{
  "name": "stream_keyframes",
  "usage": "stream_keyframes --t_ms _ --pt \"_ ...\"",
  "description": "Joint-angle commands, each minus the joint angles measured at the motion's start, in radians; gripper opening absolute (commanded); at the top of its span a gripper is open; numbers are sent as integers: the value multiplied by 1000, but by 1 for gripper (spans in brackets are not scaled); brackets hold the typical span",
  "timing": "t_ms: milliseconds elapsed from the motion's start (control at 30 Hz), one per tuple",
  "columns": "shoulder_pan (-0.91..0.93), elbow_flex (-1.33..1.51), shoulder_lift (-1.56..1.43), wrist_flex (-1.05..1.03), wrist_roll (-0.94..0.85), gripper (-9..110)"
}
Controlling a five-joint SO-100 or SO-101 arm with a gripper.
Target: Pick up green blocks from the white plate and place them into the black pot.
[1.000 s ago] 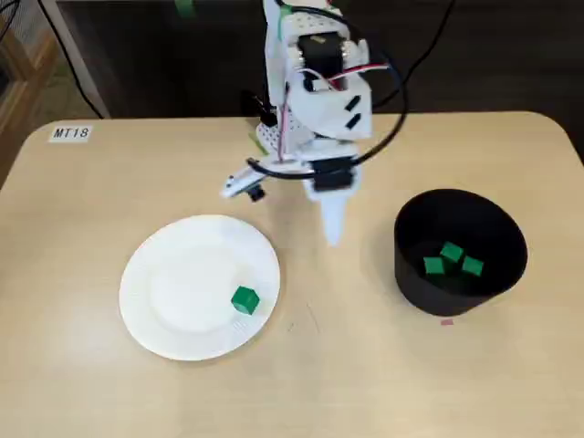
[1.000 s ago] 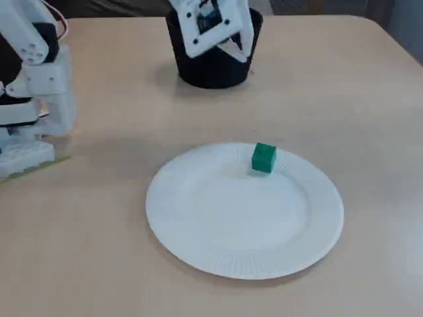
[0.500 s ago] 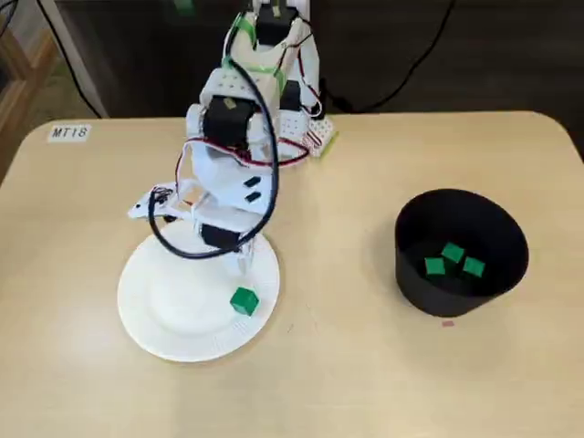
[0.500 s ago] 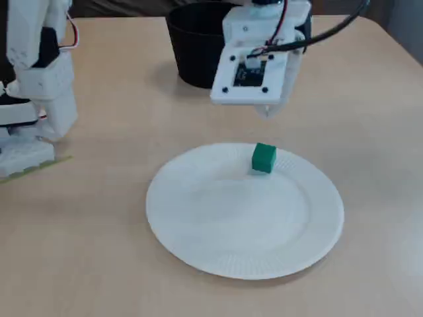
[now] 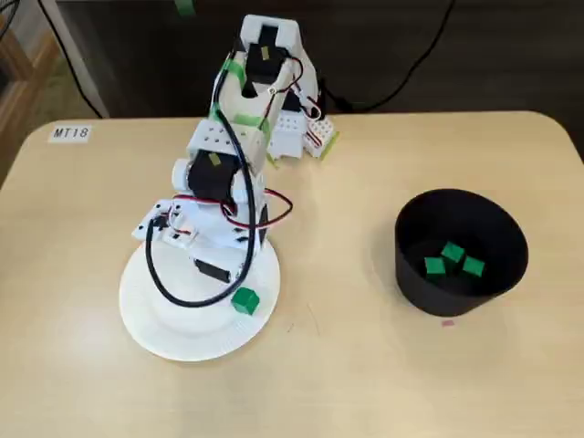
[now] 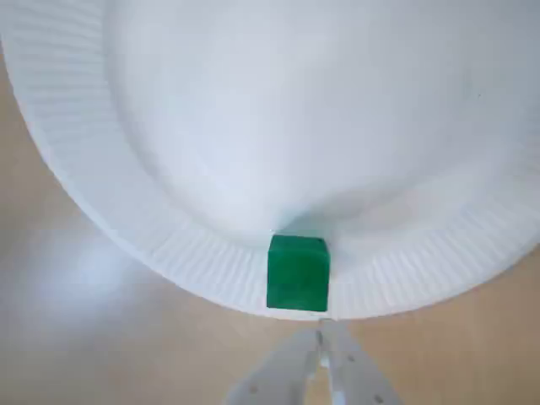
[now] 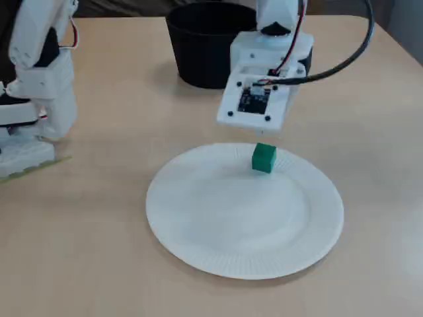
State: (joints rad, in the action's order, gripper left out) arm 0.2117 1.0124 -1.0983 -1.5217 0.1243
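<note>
Green block (image 6: 297, 272) rests on the plate's (image 6: 126, 211) ribbed rim; the pincer (image 6: 323, 342) hovers just beside it, tips together, so it likely must spread before grasping.

The arm (image 5: 222, 169) folds forward and down from its base (image 5: 290, 135), wrist pitched steeply. The hand (image 6: 326, 341) points downward, its two fingers (image 6: 278, 375) pressed together, empty.

Finding one small green block (image 5: 245, 300) sitting flat on the ribbed right rim of the round white plate (image 5: 160, 315), itself lying flat at the left in a fixed view. Finding three more green blocks (image 5: 452, 252) lying close together inside the upright black pot (image 5: 411, 274), standing well apart at the right.
</note>
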Motion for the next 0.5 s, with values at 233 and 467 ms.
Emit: stream_keyframes --t_ms 233,467 --pt "3 -35 2 5 55 15" --pt "32 -25 8 -26 117 30"
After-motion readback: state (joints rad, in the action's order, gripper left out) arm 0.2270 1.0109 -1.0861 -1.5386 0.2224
